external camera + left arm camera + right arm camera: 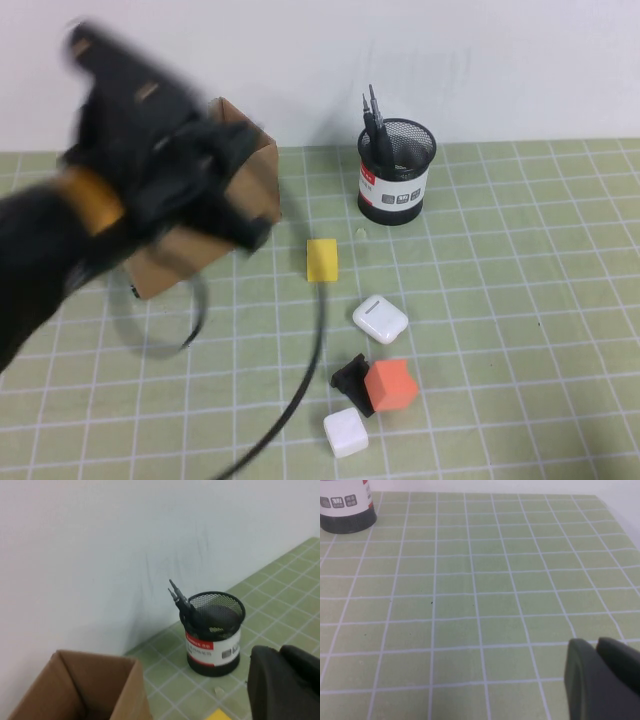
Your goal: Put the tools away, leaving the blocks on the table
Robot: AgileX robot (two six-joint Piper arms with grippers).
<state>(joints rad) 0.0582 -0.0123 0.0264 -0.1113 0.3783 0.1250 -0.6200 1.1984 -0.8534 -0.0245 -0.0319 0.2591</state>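
Observation:
Two thin black tools with metal tips (375,125) stand in a black mesh pen holder (396,172), also in the left wrist view (215,632). The red-handled scissors are out of view. On the green grid mat (500,290) lie a yellow block (322,259), a rounded white block (380,318), an orange block (391,385), a small black piece (351,380) and a white cube (346,432). My left gripper (245,230), blurred, hangs over the cardboard box; in its wrist view (280,652) it is shut and empty. My right gripper (596,642) is shut and empty, low over bare mat.
An open cardboard box (195,240) stands at the back left against the white wall; its rim shows in the left wrist view (95,660). A black cable (310,370) trails from the left arm across the mat towards the front edge.

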